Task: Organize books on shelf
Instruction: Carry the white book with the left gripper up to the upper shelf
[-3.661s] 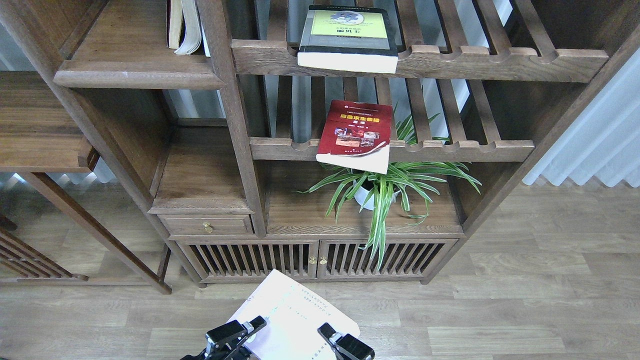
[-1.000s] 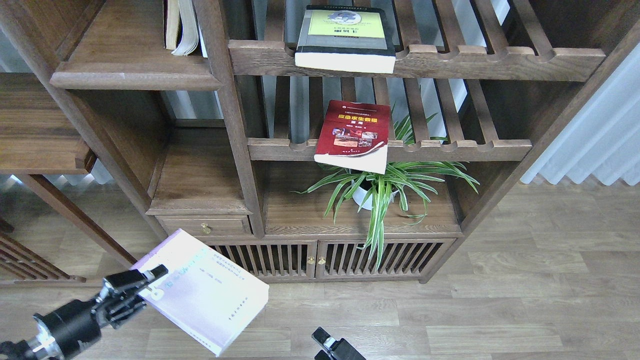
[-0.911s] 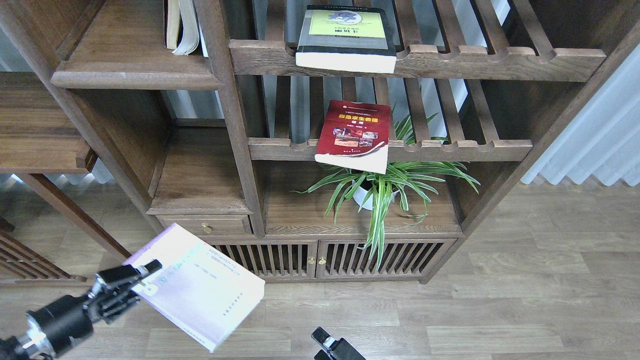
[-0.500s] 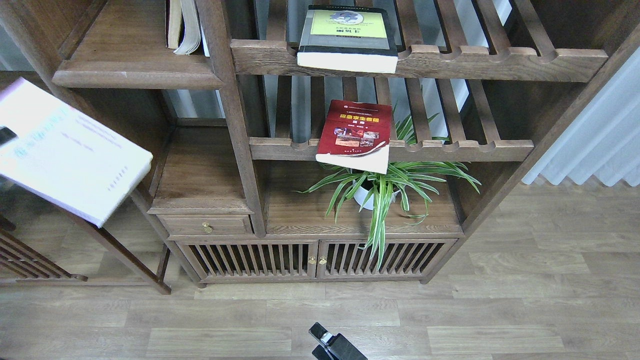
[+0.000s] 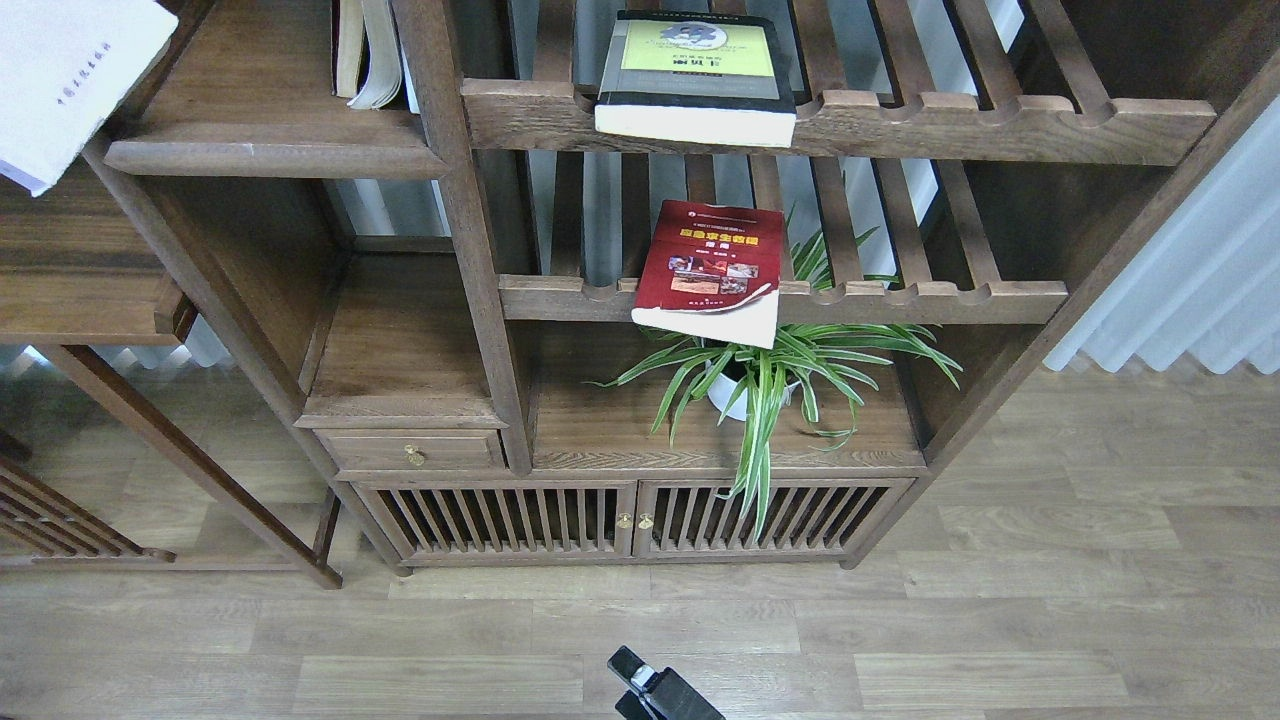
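The pale lavender-white book (image 5: 62, 80) is in the air at the top left corner, just left of the flat solid shelf (image 5: 270, 155); whatever holds it is out of view. The thick yellow-green book (image 5: 695, 75) lies flat on the upper slatted rack. The dark red book (image 5: 715, 265) lies on the middle slatted rack and overhangs its front rail. Only a dark tip of my right gripper (image 5: 642, 678) shows at the bottom edge, low over the floor and empty. My left gripper is out of view.
A few pale books (image 5: 365, 50) stand at the back right of the flat shelf. A potted spider plant (image 5: 760, 385) sits below the red book. A low cabinet with slatted doors (image 5: 630, 515) and a small drawer (image 5: 410, 452) are beneath. A brown side table (image 5: 80, 290) stands left.
The lavender-white book has risen from low over the floor to the top left corner beside the flat shelf. My left arm has left the view. The right gripper has stayed low.
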Controlling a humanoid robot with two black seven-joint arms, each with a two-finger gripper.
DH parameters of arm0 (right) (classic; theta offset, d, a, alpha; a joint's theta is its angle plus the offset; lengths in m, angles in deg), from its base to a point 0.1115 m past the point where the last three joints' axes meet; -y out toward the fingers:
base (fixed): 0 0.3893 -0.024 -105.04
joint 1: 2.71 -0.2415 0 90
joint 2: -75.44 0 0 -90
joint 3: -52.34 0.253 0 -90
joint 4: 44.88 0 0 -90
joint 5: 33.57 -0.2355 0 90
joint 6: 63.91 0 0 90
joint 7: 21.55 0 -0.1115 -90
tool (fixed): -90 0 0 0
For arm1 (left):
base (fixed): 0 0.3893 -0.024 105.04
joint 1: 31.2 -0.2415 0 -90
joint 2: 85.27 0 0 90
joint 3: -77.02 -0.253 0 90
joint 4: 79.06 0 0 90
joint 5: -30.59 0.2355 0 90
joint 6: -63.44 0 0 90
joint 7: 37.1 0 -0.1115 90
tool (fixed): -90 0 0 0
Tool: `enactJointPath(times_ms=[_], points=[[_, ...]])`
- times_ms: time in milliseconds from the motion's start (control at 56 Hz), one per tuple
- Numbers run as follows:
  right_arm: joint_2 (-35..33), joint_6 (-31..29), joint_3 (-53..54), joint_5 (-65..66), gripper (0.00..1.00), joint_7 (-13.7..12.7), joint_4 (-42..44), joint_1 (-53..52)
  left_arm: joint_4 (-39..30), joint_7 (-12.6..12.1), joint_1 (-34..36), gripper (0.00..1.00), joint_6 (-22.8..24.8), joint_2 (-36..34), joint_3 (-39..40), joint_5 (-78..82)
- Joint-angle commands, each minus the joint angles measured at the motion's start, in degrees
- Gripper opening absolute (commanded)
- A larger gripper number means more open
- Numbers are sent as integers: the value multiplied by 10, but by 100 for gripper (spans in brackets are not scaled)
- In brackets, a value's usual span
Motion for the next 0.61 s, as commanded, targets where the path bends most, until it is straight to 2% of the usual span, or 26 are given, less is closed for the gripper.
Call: enactJointPath(times_ms=[0,179,357,518,536,589], points=[[1,0,4,0,100,0,0,0,18,-9,113,7,0,-11,-75,3],[3,0,4,1,100,0,-1,-5,67,-39,253,7,0,17,-181,48],[4,0,5,0,100,0,-2,-11,113,-102,350,7,0,127,-225,141],[3,0,7,-1,100,0,-3,-11,147,-105,411,7,0,168,-229,217],[2,0,7,-1,100,0,-3,-10,165,-106,439,7,0,186,-229,263],[2,0,7,-1,100,0,-3,-10,190,-107,467,7,0,206,-225,321]])
